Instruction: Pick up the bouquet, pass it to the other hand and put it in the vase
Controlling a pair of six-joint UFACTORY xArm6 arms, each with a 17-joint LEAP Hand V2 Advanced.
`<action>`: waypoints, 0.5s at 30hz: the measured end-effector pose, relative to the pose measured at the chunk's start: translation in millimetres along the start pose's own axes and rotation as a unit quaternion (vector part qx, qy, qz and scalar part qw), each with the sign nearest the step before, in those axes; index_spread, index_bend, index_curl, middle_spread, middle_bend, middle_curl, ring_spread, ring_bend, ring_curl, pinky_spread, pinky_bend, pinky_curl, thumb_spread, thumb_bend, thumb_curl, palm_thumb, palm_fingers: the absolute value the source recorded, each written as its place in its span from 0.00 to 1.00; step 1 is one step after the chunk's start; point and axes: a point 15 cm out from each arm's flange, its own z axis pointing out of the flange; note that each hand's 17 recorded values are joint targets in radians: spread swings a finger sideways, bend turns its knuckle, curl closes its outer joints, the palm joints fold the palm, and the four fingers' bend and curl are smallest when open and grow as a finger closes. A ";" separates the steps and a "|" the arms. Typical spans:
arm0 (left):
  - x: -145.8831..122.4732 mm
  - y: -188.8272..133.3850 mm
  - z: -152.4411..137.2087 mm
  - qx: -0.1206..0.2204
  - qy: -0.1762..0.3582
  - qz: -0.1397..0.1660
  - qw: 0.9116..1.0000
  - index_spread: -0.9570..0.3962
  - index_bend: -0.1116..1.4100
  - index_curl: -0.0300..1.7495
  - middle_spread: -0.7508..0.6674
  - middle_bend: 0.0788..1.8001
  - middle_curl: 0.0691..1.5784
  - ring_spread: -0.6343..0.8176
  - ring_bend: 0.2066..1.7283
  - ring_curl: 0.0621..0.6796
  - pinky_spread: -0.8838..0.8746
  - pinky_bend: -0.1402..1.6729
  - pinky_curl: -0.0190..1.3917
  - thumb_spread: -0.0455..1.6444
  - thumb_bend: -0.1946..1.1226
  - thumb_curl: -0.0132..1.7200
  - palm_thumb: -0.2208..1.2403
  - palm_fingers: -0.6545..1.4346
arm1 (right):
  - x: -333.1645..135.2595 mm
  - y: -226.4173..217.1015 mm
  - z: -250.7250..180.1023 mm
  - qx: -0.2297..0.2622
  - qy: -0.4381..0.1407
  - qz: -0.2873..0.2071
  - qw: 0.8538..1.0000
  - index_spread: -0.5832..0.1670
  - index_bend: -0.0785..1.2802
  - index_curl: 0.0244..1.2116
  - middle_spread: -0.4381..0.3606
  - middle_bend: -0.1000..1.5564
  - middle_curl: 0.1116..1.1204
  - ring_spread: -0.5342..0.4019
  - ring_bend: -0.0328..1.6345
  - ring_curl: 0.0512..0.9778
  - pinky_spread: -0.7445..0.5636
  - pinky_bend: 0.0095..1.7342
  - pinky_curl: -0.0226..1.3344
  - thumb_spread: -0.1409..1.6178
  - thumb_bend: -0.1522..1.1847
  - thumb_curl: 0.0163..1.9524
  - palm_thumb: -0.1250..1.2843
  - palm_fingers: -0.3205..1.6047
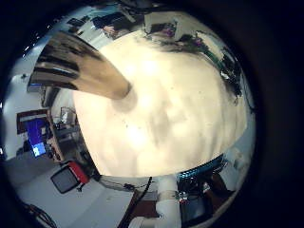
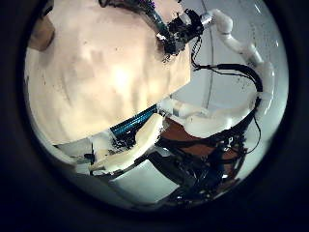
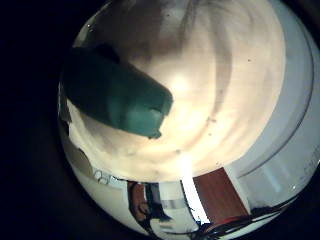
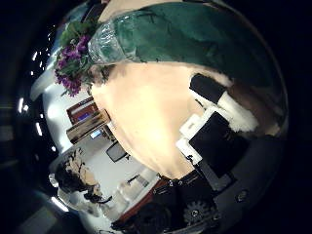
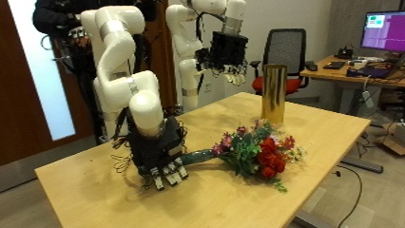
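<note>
While the bouquet [image 5: 253,152] lies flat on the wooden table [image 5: 88,185] at the lower middle of the outside frame, the right hand [image 5: 163,157] sits low over its stem end, at the lower left. The bouquet's long axis runs roughly left to right across the frame: dark green wrapped stems under or just beside the hand, red and purple blooms fanned out toward the right. The right hand's fingers point down toward the table and look fairly straight; whether they have curled round the wrap cannot be told from this view. The right thumb side palm view shows the green wrap [image 4: 185,34] filling much of the picture, so that palm is close to it, with the flower heads [image 4: 73,49] at the far end.

The left hand [image 5: 230,52] hangs high at the upper middle of the outside frame, well apart from the bouquet, its fingers dangling loosely and holding nothing. The tall gold vase [image 5: 274,93] stands upright on the table just right of it, behind the blooms.

The right hand is plainly the nearer one, so the pickup looks to be its job, taking the stems across their length. The lift probably has not begun.
</note>
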 end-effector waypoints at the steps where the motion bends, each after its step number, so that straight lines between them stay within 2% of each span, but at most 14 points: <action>1: -0.2 0.0 -0.2 0.000 0.000 0.000 1.000 0.88 0.20 0.22 0.68 0.12 0.19 0.77 0.15 0.21 0.77 0.18 0.18 0.59 0.13 0.18 0.37 0.41 | 0.7 0.2 1.2 -0.002 0.001 0.000 1.000 0.58 0.20 0.27 0.64 0.34 0.27 0.52 0.44 0.19 0.66 0.14 0.17 0.64 0.10 0.23 0.67 0.46; 15: -0.9 -3.4 -1.7 0.000 -0.001 0.000 1.000 0.87 0.19 0.23 0.67 0.13 0.19 0.77 0.15 0.21 0.77 0.17 0.18 0.59 0.13 0.18 0.37 0.41 | -0.8 -0.2 6.3 -0.049 0.031 -0.001 0.998 0.55 0.20 0.29 0.60 0.36 0.29 0.48 0.47 0.18 0.63 0.16 0.16 0.64 0.10 0.23 0.67 0.49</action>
